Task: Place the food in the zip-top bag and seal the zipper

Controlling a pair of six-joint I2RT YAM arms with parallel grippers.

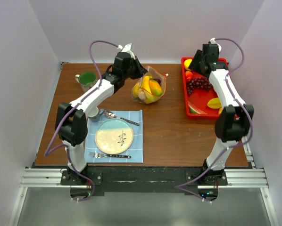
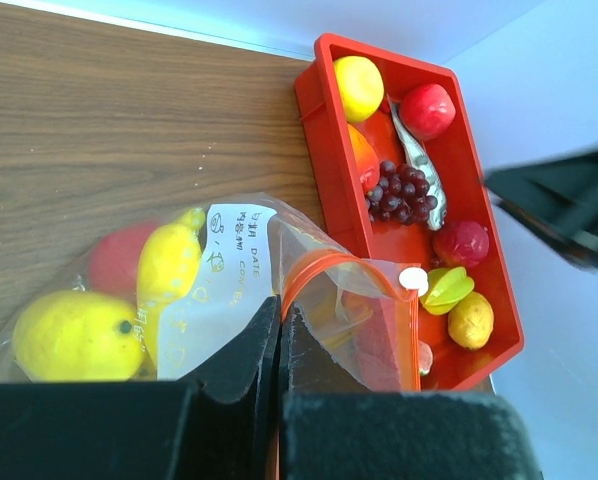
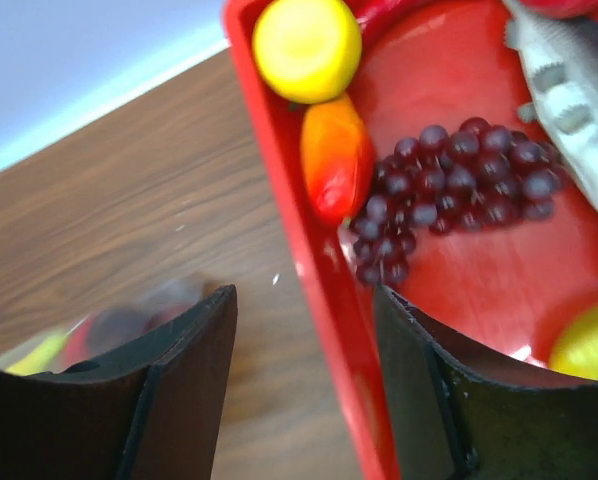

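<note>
Our left gripper (image 2: 279,335) is clamped on the bag (image 2: 234,265) just beside its zipper (image 2: 314,264), likely to prop the mouth open for loading. Our right gripper (image 3: 301,340), fingers apart and empty, hangs over the tray (image 3: 284,200) rim, with the grapes (image 3: 449,185) at its two o'clock. The overhead view shows the bag mid-table, at the tray's nine o'clock.

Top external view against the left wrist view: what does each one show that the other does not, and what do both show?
Only the top external view shows the green cup, the plate, the spoon and the fork on the blue cloth. Only the left wrist view shows the printed label on the bag, the white slider on its zipper, and how the left hand is shut on the bag's edge. Both show the bag with fruit inside, the red tray and the grapes.
</note>
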